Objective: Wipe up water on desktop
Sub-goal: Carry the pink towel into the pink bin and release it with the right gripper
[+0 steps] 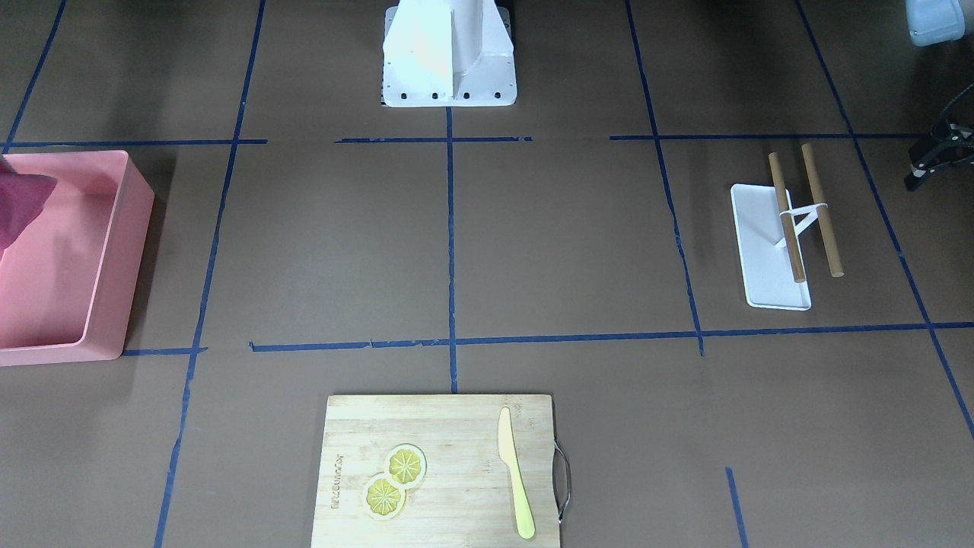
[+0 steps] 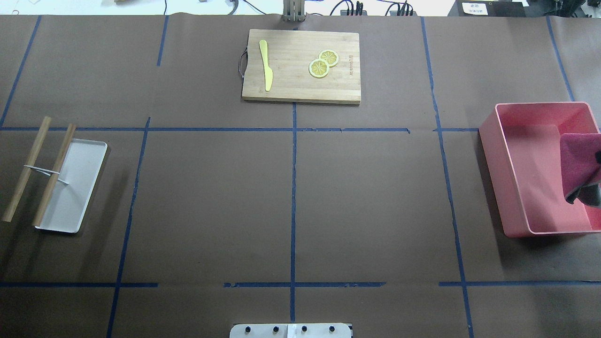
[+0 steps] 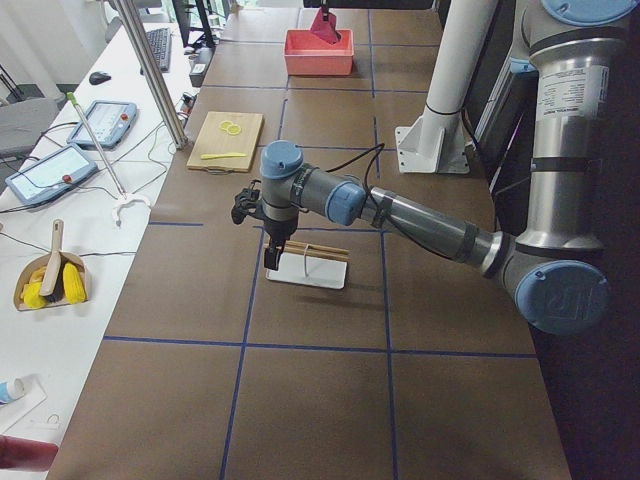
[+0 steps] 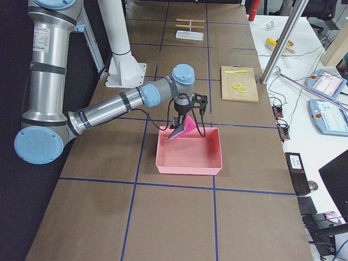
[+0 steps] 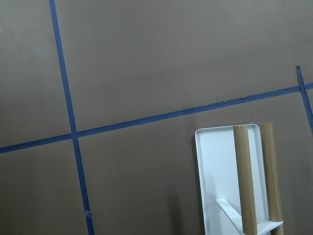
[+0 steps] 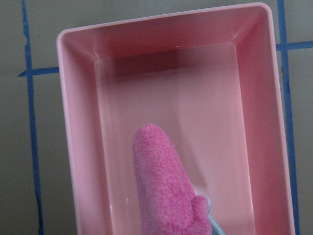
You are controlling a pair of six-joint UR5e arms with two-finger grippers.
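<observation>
Putting the cloth into the bin is judged the step in hand.

Front view: the table [image 1: 533,243] shows no distinct wet patch.

Overhead view: the pink cloth [image 2: 580,159] hangs above the pink bin [image 2: 496,159].

Left side view: the left gripper [image 3: 272,258] hovers over a white tray [image 3: 320,275]; its fingers' state cannot be told.

Right side view: the right gripper [image 4: 180,123] has its fingers clamped on the cloth.

Next move: lower the cloth into the bin, then open the right gripper to release it.
</observation>
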